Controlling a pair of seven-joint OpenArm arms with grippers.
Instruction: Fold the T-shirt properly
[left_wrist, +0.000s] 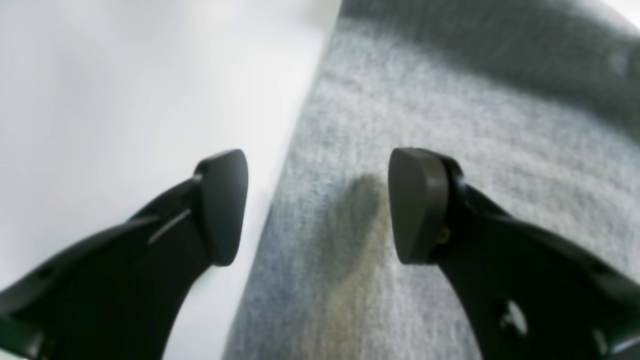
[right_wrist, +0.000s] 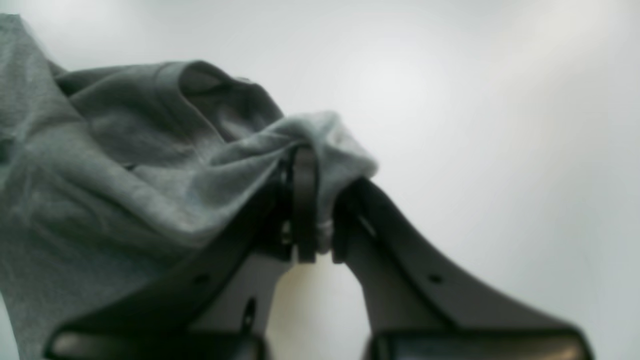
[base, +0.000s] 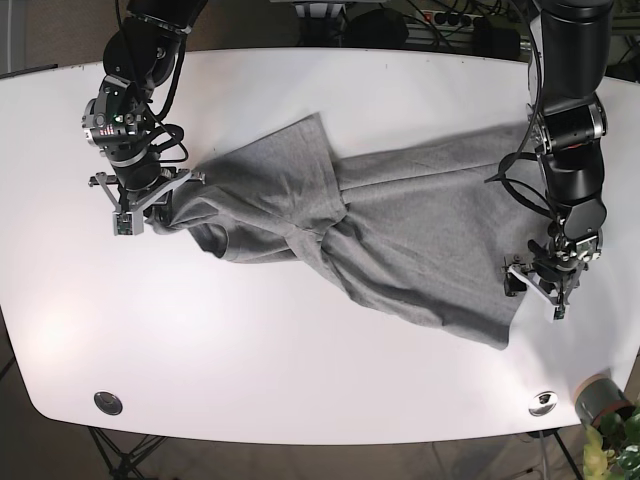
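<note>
The heather-grey T-shirt (base: 400, 230) lies rumpled across the middle of the white table, and no lettering shows. My right gripper (base: 152, 212), on the left of the base view, is shut on a bunched piece of the shirt's left end. In the right wrist view the gripper (right_wrist: 320, 220) pinches this fabric (right_wrist: 125, 165) between its fingers. My left gripper (base: 537, 282) is at the shirt's right edge. In the left wrist view it (left_wrist: 320, 205) is open and straddles the shirt's edge, one finger (left_wrist: 222, 207) over bare table and the other over the cloth (left_wrist: 450, 100).
The white table (base: 300, 370) reaches past the shirt on all sides. Two round metal fittings (base: 107, 402) (base: 543, 402) sit near its front edge. A potted plant (base: 605, 400) stands past the front right corner. Cables lie behind the back edge.
</note>
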